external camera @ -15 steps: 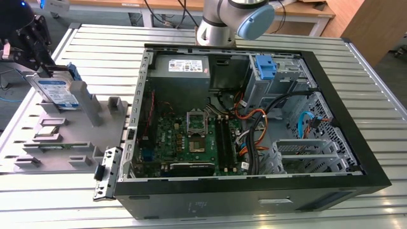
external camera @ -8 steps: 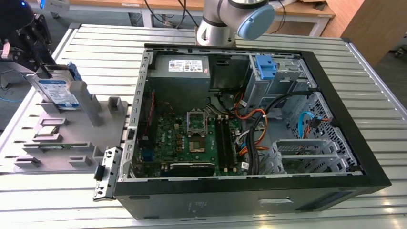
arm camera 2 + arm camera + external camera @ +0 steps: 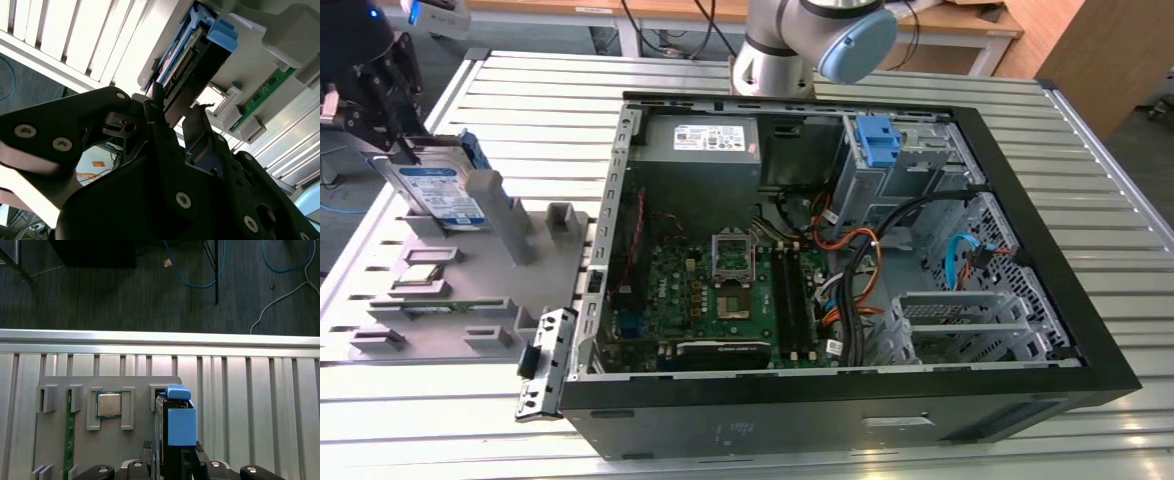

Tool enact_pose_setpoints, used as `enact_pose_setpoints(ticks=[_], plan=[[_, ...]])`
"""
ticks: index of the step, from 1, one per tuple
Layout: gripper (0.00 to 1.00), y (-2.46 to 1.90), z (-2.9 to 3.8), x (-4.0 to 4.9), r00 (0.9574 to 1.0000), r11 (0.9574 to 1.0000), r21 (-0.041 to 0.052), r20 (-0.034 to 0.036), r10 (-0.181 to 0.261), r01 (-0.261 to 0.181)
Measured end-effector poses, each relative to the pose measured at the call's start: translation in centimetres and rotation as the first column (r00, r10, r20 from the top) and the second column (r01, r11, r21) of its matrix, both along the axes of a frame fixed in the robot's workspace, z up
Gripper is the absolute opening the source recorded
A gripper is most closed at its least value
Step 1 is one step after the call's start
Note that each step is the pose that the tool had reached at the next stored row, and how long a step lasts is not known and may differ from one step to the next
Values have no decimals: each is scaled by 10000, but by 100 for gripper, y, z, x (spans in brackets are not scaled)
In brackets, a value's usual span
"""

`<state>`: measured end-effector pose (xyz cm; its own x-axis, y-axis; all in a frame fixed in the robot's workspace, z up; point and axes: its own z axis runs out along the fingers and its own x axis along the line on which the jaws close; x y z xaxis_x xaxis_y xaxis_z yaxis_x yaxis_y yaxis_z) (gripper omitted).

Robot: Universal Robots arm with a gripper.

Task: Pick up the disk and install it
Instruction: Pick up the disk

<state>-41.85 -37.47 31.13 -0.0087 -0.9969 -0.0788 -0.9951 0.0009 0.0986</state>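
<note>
Exterior view: the disk stands on edge in the grey fixture, with the gripper at its upper end. Second wrist view: the jaws are clamped on its two flat faces. First wrist view: the hold looks snug. The disk is judged rigid, weighty and shock-sensitive, with slick metal best gripped across the broad faces.

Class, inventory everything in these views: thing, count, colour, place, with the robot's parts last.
disk: one, silver in blue bracket, upright in the holder
holder: one, grey, beside the case
processor chip: one, silver, holder pocket
circuit strip: one, green, holder slot
computer case: one, black, on the table
power supply: one, grey, inside the case
motherboard: one, green, case floor
bare bracket: one, blue, inside the case
cables: several, orange, black, blue, in the case
table: one, silvery, slatted
arm: one, grey and light blue, behind the case
gripper: one, black, at the disk
</note>
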Motion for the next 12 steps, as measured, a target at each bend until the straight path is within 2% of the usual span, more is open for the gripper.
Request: enact_pose_setpoints(ticks=[4,8,12], plan=[[43,0,-1,1,10000,10000,-2,-2,1,-1],[43,0,-7,1,10000,10000,-18,77,1,-1],[43,0,-7,1,10000,10000,-18,85,1,-1]])
